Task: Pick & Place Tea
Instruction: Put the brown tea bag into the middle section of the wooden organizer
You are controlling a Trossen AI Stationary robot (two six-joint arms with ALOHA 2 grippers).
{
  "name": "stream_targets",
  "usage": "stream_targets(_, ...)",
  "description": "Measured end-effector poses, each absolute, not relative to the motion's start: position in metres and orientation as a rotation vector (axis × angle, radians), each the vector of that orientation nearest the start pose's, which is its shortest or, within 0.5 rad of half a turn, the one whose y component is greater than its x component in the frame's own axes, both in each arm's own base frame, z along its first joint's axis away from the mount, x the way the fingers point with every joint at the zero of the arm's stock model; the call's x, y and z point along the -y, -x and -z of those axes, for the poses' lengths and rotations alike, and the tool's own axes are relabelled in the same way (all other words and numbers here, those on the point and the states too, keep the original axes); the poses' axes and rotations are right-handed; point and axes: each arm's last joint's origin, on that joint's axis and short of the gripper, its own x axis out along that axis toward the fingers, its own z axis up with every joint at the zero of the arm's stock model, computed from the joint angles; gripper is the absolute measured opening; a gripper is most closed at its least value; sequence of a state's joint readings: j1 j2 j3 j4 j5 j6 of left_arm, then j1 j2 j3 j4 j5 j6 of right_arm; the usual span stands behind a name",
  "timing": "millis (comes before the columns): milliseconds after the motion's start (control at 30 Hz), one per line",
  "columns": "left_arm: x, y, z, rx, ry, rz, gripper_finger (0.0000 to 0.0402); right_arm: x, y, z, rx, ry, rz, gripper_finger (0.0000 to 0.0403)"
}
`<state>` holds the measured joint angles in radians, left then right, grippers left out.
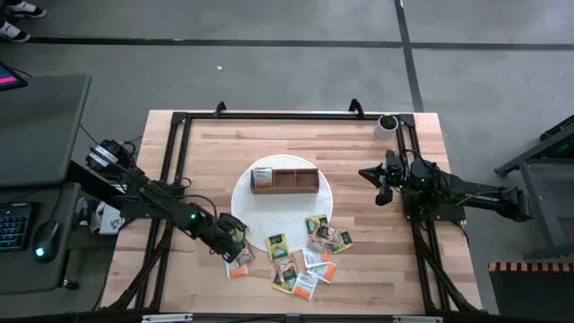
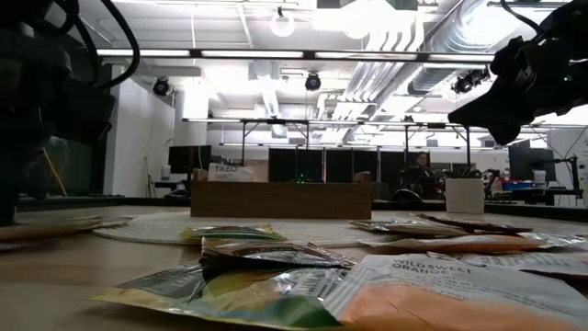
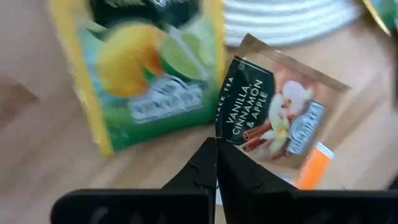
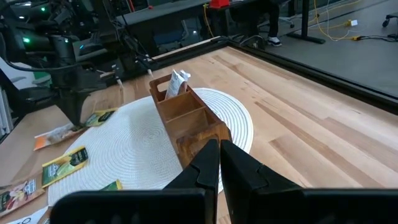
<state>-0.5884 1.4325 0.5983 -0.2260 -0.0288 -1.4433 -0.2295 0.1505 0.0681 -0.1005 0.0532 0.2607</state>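
Observation:
Several tea packets (image 1: 309, 256) lie loose on the wooden table near its front edge, some on the round white mat (image 1: 260, 220). On the mat stands a wooden three-compartment box (image 1: 284, 179), with a white packet (image 4: 179, 81) upright in its left compartment. My left gripper (image 1: 235, 247) is at the pile's left end, pointing steeply down, shut at the corner of a brown vanilla-cinnamon-apple packet (image 3: 280, 118). Beside that packet lies a green lemon packet (image 3: 149, 74). My right gripper (image 1: 381, 186) waits shut above the table's right side and touches nothing. My left gripper pinches the brown packet by its nearest corner (image 3: 219, 132) between its two fingertips (image 3: 205, 165). The fingers come from above, slanting down. The rest of the packet lies flat on the table beyond the tips.
A small white pot with a plant (image 1: 387, 123) stands at the far right corner. A black frame (image 1: 287, 115) runs around the table. An orange packet (image 3: 311, 168) lies close to the brown one. Bare wood shows on the far side of the box.

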Motion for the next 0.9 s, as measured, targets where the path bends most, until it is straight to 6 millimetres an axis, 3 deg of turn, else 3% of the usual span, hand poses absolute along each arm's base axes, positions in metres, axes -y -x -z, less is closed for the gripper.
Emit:
stream_targets(533,0.12,-0.186,-0.179,-1.004,0.953,-0.243,0.0,0.025,-0.1,-0.165,-0.145,-0.274,0.304,0.0012)
stream_targets(900,0.111,-0.176,-0.212,-0.943,0.768,-0.179,0.0,0.025,-0.1,-0.165,-0.145,-0.274,0.304,0.0012)
